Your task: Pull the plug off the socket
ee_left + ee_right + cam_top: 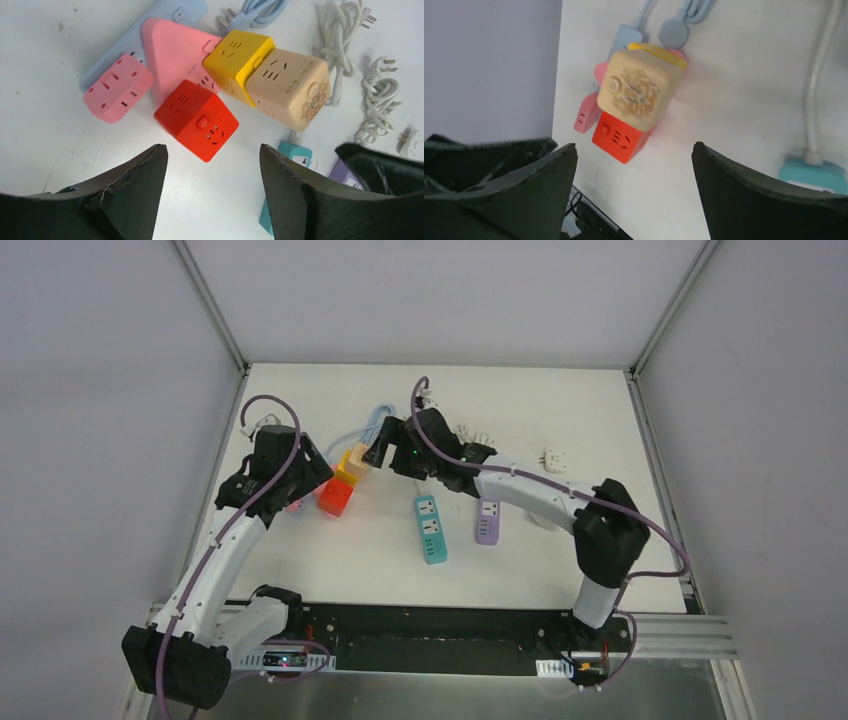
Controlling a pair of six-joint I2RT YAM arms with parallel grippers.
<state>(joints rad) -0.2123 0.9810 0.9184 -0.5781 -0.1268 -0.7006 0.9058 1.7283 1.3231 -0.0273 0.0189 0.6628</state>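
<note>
A beige cube adapter (290, 87) sits face to face against a yellow cube socket (239, 55); the joint between them is hidden. The yellow cube leans on a pink triangular strip (172, 52), with a red cube socket (196, 120) just in front. My left gripper (213, 150) hovers open just short of the red cube, nothing between its fingers. My right gripper (634, 147) is open too, above and to the right of the beige cube (639, 90) and red cube (620, 137). From above, the left gripper (312, 475) and right gripper (375, 452) flank the cluster (349, 468).
A small pink adapter (117, 87) lies at the left of the cluster, and a pale blue strip (150, 30) behind it. A teal strip (431, 528) and a purple strip (488, 521) lie mid-table. White coiled cables (380, 100) and a white adapter (556, 460) are at the right. The table's left edge is close.
</note>
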